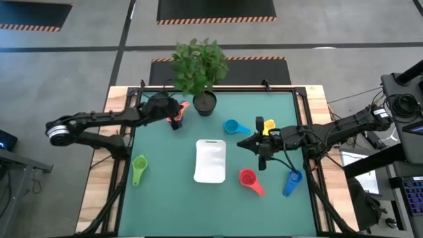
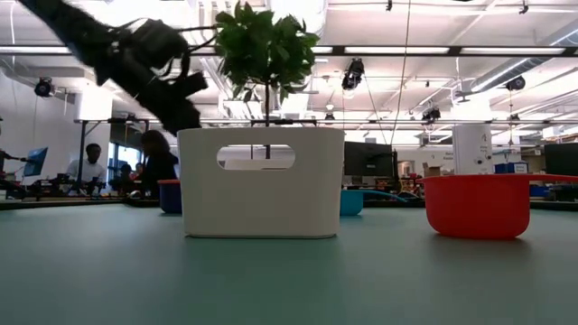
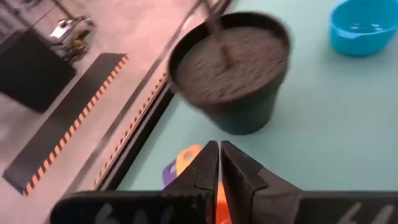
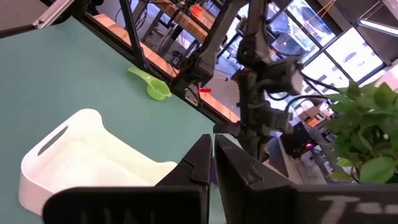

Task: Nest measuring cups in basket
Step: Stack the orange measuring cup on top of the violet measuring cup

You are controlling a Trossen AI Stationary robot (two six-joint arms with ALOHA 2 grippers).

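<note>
Basket [image 1: 210, 160] mid-table; plant pot [image 1: 205, 103] behind it; cups [image 1: 248, 178] scattered L & R of basket.

I'm looking at an open robotics lab or workshop floor. Ceiling strip lights [image 2: 424, 51] run across the top of the low view, with people at desks [image 2: 90, 167] mid-left and monitors [image 2: 366, 162] centre. Hazard-striped floor mats [image 1: 216, 10] sit at the high view's top, on grey concrete floor [image 1: 86, 63].

I can read nothing here — no label, brand, number or sign, not even on my own arms
</note>
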